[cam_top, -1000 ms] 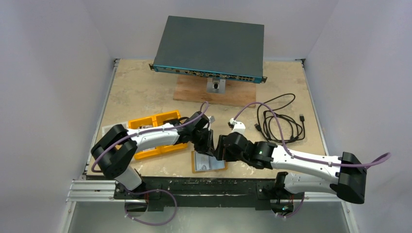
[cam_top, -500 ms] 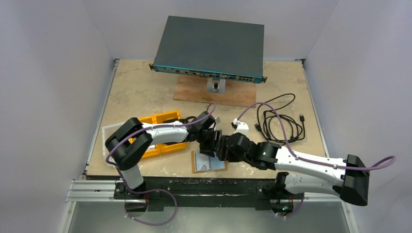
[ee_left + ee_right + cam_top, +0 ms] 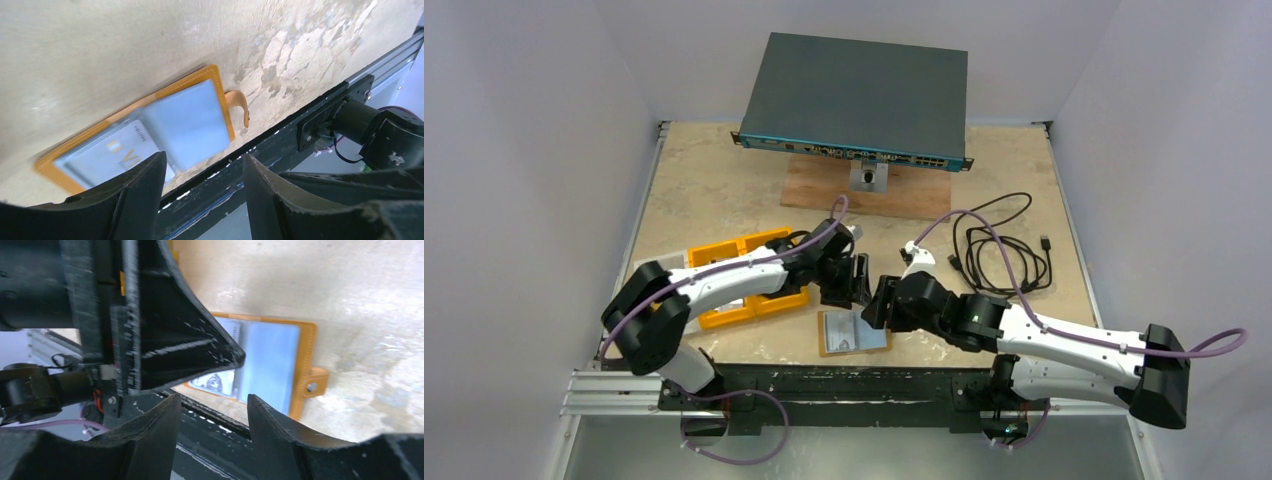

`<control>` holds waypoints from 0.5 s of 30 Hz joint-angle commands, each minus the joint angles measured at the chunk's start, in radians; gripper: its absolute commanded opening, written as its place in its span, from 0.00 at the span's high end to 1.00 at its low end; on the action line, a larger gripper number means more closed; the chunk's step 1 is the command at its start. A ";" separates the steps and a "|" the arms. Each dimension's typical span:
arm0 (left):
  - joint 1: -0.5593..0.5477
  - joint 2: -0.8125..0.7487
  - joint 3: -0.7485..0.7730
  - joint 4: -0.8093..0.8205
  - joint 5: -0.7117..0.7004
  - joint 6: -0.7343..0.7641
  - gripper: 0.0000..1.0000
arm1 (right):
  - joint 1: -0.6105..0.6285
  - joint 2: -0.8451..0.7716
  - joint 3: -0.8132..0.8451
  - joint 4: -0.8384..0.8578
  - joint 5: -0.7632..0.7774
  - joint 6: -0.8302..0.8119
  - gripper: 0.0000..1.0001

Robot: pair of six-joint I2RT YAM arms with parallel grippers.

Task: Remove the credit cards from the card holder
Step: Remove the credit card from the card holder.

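The tan-orange card holder (image 3: 824,345) lies open and flat near the table's front edge, its strap tab (image 3: 240,102) sticking out. Two grey-silver credit cards rest on it. One half is plain pale blue, and a card on the other half (image 3: 107,155) shows printing. My left gripper (image 3: 856,283) (image 3: 204,160) hovers open just above and behind the holder, holding nothing. My right gripper (image 3: 879,305) (image 3: 212,400) is open beside it, empty. In the right wrist view the holder (image 3: 307,352) is partly hidden by the left gripper's body (image 3: 165,330).
A yellow-orange compartment tray (image 3: 744,250) sits under the left arm. A network switch (image 3: 854,95) stands on a wooden board (image 3: 864,195) at the back. A coiled black cable (image 3: 1004,255) lies at the right. The black front rail (image 3: 854,378) runs just beyond the holder.
My left gripper has gone from nearly shut to open and has drawn back a little from the holder. The right gripper has kept its opening and shifted slightly.
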 commanded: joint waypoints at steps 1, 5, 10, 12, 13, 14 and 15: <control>0.042 -0.145 -0.053 -0.098 -0.100 0.042 0.44 | -0.007 0.012 -0.037 0.178 -0.100 -0.014 0.50; 0.062 -0.239 -0.136 -0.113 -0.115 0.039 0.49 | -0.046 0.086 -0.069 0.304 -0.199 -0.014 0.55; 0.070 -0.292 -0.211 -0.099 -0.119 0.017 0.60 | -0.142 0.161 -0.131 0.464 -0.328 -0.016 0.61; 0.071 -0.299 -0.229 -0.081 -0.116 0.009 0.65 | -0.162 0.193 -0.139 0.499 -0.353 -0.020 0.63; 0.071 -0.298 -0.234 -0.075 -0.114 0.008 0.68 | -0.167 0.212 -0.140 0.515 -0.366 -0.022 0.64; 0.071 -0.293 -0.238 -0.070 -0.112 0.006 0.71 | -0.172 0.228 -0.141 0.536 -0.378 -0.022 0.65; 0.071 -0.288 -0.240 -0.066 -0.111 0.005 0.74 | -0.173 0.243 -0.141 0.553 -0.389 -0.022 0.66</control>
